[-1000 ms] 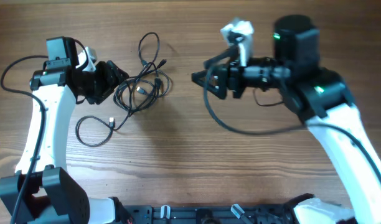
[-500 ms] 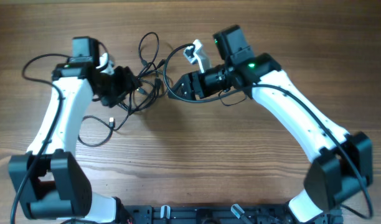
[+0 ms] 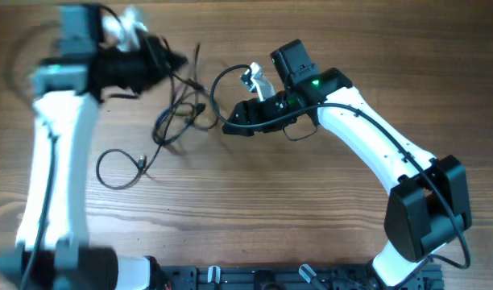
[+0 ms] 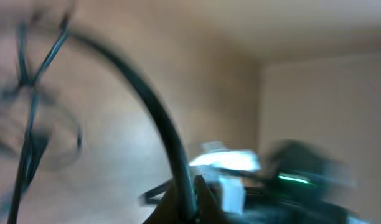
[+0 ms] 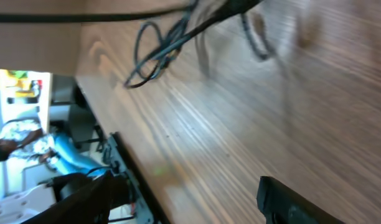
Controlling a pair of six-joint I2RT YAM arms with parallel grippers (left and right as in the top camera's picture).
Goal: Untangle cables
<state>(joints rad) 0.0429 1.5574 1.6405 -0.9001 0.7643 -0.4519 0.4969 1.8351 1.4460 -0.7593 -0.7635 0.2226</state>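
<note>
The left fingers [image 3: 162,60] are seen clenched, at about 10 o'clock on the table [image 3: 271,201]. In the blurred left wrist view, one strand of the cables [image 4: 159,124] appears to be pinched between them. The right fingers [image 3: 234,127] are spread wide with nothing held between them. They are pointed toward 9 o'clock, just beside the bunch.

The cables [image 3: 182,117] are found left of the table's middle, at about 10 o'clock, loosely bunched. One strand is stretched from the bunch toward 11 o'clock, up to the left fingers. A single open loop [image 3: 109,169] is laid out toward 8 o'clock from the bunch, with a small plug end [image 3: 142,160] on it. In the right wrist view the bunch is seen far ahead on the wood, well apart from the two fingers [image 5: 84,196].
</note>
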